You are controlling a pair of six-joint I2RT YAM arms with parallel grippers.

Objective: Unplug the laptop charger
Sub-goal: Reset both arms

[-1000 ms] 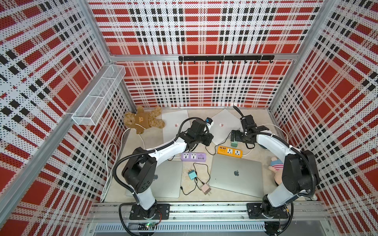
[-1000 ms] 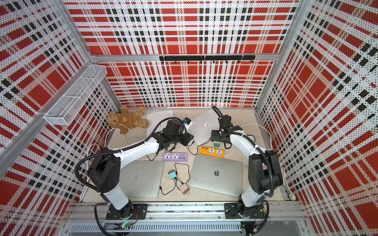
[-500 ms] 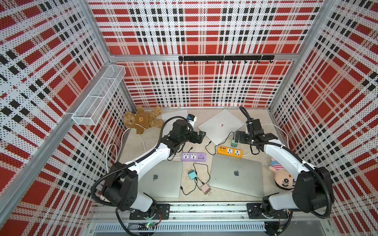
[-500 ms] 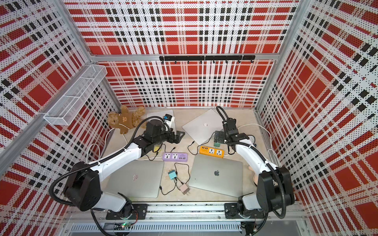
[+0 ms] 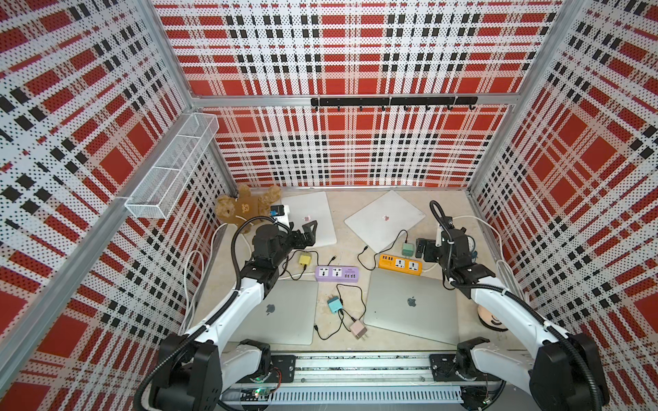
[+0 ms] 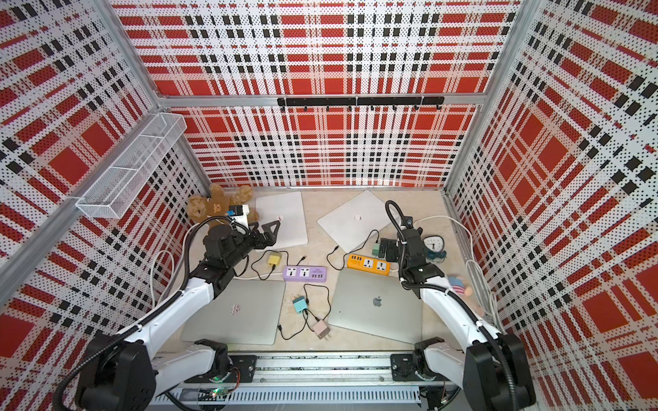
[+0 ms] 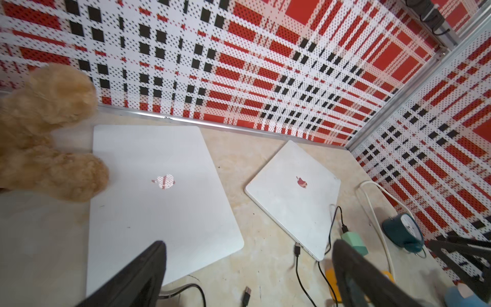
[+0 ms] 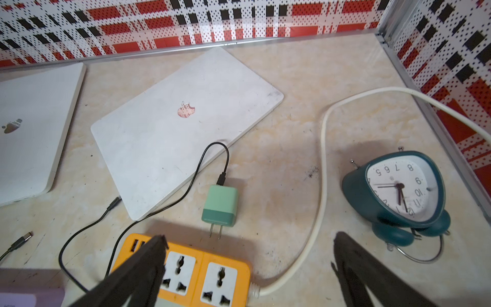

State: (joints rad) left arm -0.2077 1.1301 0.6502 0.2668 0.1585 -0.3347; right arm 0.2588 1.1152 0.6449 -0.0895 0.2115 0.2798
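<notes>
Green charger (image 8: pixel 220 206) lies flat on tabletop, prongs clear of & just short of orange power strip (image 8: pixel 202 268), beside white laptop (image 8: pixel 186 119). R gripper (image 8: pixel 248 238) above strip: jaws spread, empty. L gripper (image 7: pixel 248 242) spread wide, empty, over 2nd laptop (image 7: pixel 159 186). Clock (image 8: pixel 398 191) nearby.

The green charger (image 8: pixel 220 206) looks matt plastic, the white laptop (image 8: pixel 159 138) scuffed, the bear (image 7: pixel 45 111) fuzzy plush.

The mint-green charger (image 8: pixel 220 206) lies flat and unplugged just past the fingers (image 8: pixel 143 268) of the right gripper (image 8: pixel 248 238). Its two bare prongs point back at the orange power strip (image 8: pixel 202 271) beneath them. Its black cable (image 8: pixel 212 151) loops over the white laptop (image 8: pixel 180 127) farther beyond the fingertips.
</notes>
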